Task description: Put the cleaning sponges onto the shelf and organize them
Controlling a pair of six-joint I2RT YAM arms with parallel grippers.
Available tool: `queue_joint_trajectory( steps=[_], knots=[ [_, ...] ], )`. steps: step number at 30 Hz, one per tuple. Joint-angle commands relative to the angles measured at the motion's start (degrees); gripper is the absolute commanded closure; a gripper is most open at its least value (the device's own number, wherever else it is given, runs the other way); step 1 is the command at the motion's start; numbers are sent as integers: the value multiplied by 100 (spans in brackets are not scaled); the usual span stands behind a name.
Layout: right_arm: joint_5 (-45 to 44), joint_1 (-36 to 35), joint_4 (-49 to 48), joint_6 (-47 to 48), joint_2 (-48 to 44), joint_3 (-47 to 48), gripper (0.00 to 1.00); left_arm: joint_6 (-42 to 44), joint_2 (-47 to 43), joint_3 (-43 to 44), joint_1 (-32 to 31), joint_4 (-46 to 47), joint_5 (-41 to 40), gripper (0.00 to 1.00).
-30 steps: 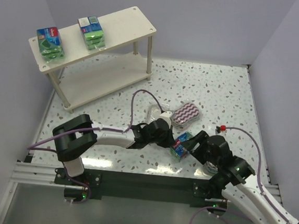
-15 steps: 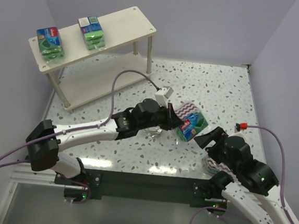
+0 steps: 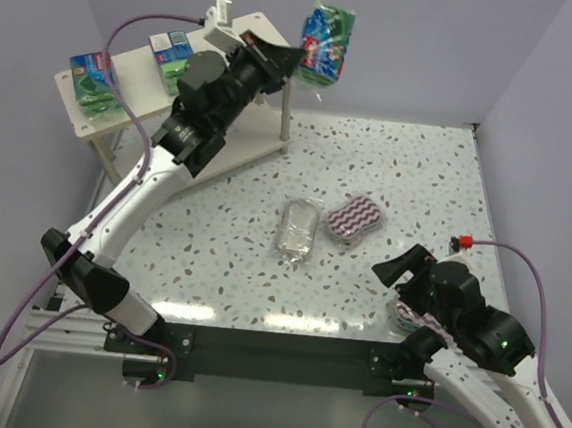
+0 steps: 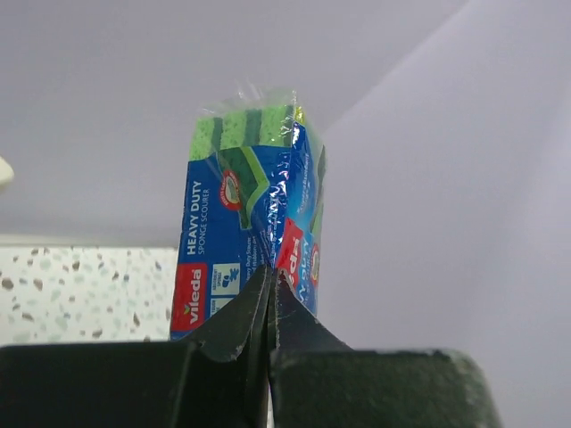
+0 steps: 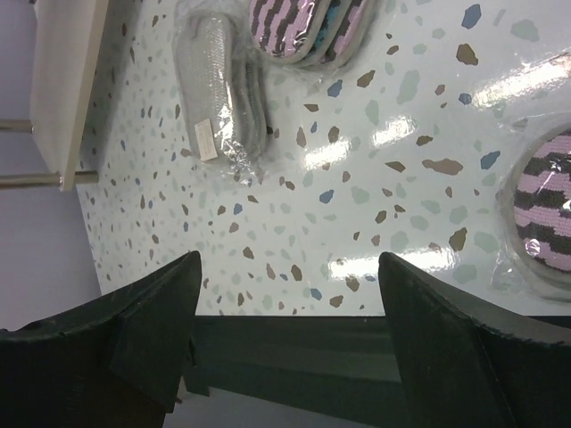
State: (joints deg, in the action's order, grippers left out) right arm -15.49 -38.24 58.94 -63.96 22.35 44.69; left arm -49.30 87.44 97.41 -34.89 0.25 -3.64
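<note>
Pinching a green-and-blue pack [image 4: 254, 223] near the shelf [image 3: 206, 152] — left end effector [image 4: 270, 276]; right end effector [image 5: 287, 263] spread, empty.

Bright, even light; glare on table [image 3: 219, 314], pics sharp.

Laboratory robot cell. Plain pale-lilac walls [image 3: 555, 117] enclose a speckled white counter [image 3: 420, 176]. Black-and-white robot arms [image 3: 132, 201] bolt to a slotted aluminium rail [image 3: 61, 328].
</note>
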Motion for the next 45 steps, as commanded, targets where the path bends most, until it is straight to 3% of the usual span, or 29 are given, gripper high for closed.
queue_joint_trajectory(
  steps=[1,5,11,18,25,34,40,45],
  knots=[
    [2,-17,-14,130,-38,128,16,-482,378,770,491,19,-278,100],
    [89,-17,-40,182,-73,119,16,-967,730,1280,1272,-192,-295,100],
    [186,-17,-102,235,-90,40,16,-1618,1152,1589,1766,174,-348,100],
    [256,-17,-137,253,-196,-91,16,-2101,1557,1905,1811,28,-743,100],
    [318,-17,-163,288,-222,-197,16,-2312,1355,1747,1723,-753,-1805,100],
    [432,-17,-348,323,-125,-250,15,-2620,1487,1782,1723,-1045,-2018,100],
    [459,-17,-330,323,-178,-294,14,-2690,1539,1835,1714,-1177,-2018,72],
    [476,-17,-339,323,-178,-303,13,-2585,1478,1940,1714,-1229,-2044,35]
  ],
)
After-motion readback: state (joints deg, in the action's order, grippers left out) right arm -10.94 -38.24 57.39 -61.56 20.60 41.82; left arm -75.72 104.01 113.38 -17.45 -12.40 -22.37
